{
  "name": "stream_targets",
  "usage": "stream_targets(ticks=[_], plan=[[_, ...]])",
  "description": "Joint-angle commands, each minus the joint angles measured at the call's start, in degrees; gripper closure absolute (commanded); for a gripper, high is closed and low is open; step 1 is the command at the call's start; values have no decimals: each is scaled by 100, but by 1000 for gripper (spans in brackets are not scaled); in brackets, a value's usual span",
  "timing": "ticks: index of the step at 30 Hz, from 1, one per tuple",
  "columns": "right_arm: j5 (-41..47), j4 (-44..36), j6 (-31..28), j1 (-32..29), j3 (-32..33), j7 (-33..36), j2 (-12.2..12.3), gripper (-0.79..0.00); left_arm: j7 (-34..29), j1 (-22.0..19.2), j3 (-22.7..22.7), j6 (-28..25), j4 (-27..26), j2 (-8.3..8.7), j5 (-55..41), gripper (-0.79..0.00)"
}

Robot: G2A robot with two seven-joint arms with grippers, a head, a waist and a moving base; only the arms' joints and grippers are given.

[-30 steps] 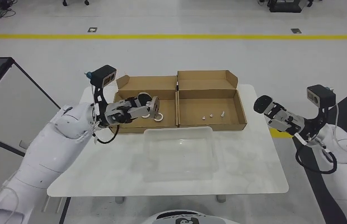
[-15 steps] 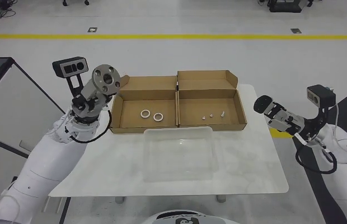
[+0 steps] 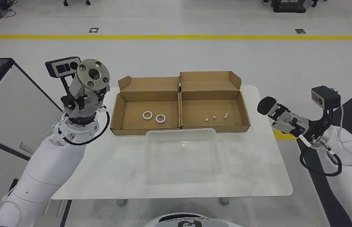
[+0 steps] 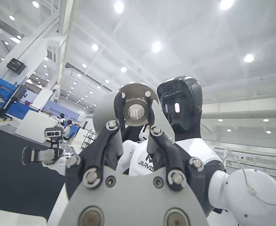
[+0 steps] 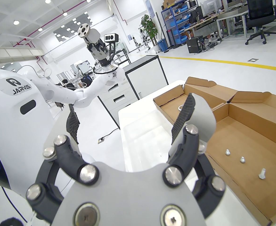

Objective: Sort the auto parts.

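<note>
Holding the flanged hub (image 3: 92,74) clamped in my left gripper (image 4: 134,112), raised at 10 o'clock off the table (image 3: 261,170), I judge the step as transport. Next: lower it into a cardboard box (image 3: 117,116) at 12 o'clock; which one is undetermined. My right gripper (image 3: 263,105), at 3 o'clock, stands wide and empty.

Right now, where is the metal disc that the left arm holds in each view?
Top view: metal disc at the picture's left, beyond the table's edge, left of the cardboard boxes.
Left wrist view: metal disc clamped in the left tool, against the ceiling.
Right wrist view: metal disc far off, raised high beyond the table.
Shared landmark: the left tool gripping it, in all three.
</note>
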Motion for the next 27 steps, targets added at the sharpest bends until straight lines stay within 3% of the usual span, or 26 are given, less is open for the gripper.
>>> stream_targets(ticks=[1,8,18,27], plan=[[0,0,0,0,0,0,0,-785,0,0,0,0,0,0,0,0],[0,0,0,0,0,0,0,-785,332,152,-98,160,-382,-87,-419,0],[0,0,0,0,0,0,0,-785,-293,441,-266,475,-648,-298,-1922,0],[0,0,0,0,0,0,0,-785,-690,518,-517,693,-403,-449,-1671,0]])
